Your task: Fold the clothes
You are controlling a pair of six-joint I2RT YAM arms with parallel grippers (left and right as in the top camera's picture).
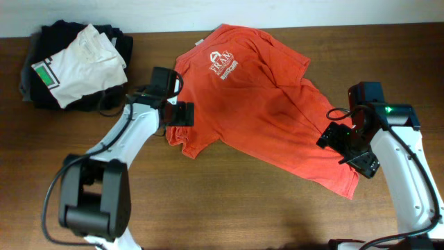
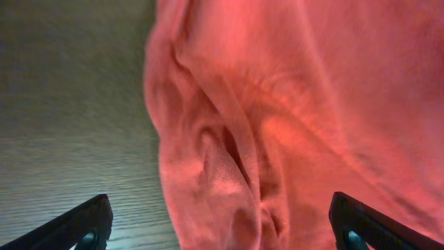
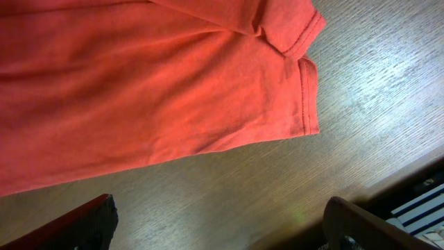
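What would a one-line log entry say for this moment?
T-shirt: unfolded, rumpled on table | left gripper: open over sleeve | right gripper: open near hem | fold: not begun

The overhead view is evenly lit and sharp. In the left wrist view the T-shirt is rendered soft and blurred; pale glare is reflected off the counter.

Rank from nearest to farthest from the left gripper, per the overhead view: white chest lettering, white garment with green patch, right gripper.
1. White chest lettering: on the red-orange T-shirt, just beyond the left gripper.
2. White garment with green patch: far left corner.
3. Right gripper: opposite side, at the hem.
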